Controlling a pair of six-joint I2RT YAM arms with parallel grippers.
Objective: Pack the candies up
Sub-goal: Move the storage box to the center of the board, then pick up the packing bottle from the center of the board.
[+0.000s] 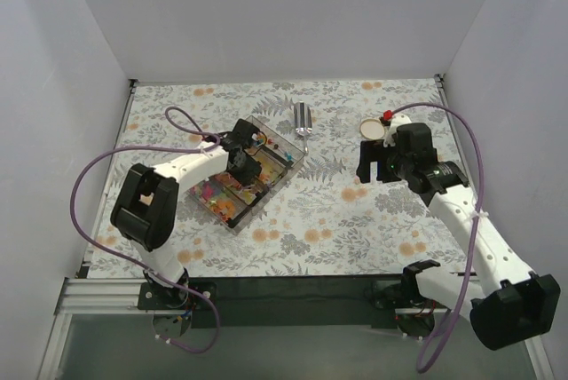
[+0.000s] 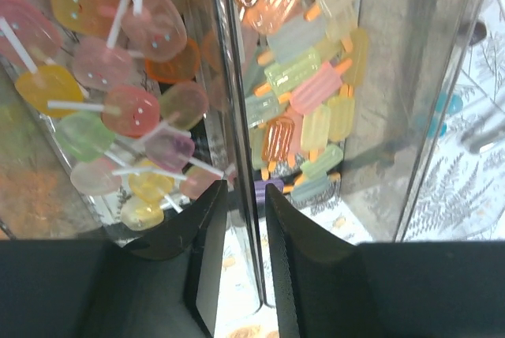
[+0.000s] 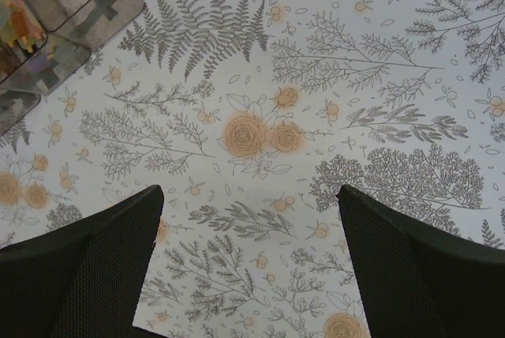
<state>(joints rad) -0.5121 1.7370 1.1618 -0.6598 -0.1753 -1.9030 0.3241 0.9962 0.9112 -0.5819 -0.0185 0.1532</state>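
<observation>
Left gripper [image 1: 241,167] in the box [image 1: 284,151], astride a divider; candies [image 1: 222,198] lie in the box on both sides of it.
Wrist view: left gripper [image 2: 246,188] jaws slightly parted, one finger on each side of the clear divider [image 2: 237,117], pinching nothing I can see. Candies [image 2: 130,110] sit just past the fingertips, lollipop shapes left of the divider, popsicle shapes right of it. The divider runs straight away from the gripper, so I'd have to lift clear and shift sideways before any pick. The left arm is far nearer. Right gripper [image 1: 377,170] is spread wide and empty, over the cloth well right of the box. A metal tool [image 1: 303,119] lies just beyond the box, a round dish [image 1: 372,129] further right; neither blocks.
</observation>
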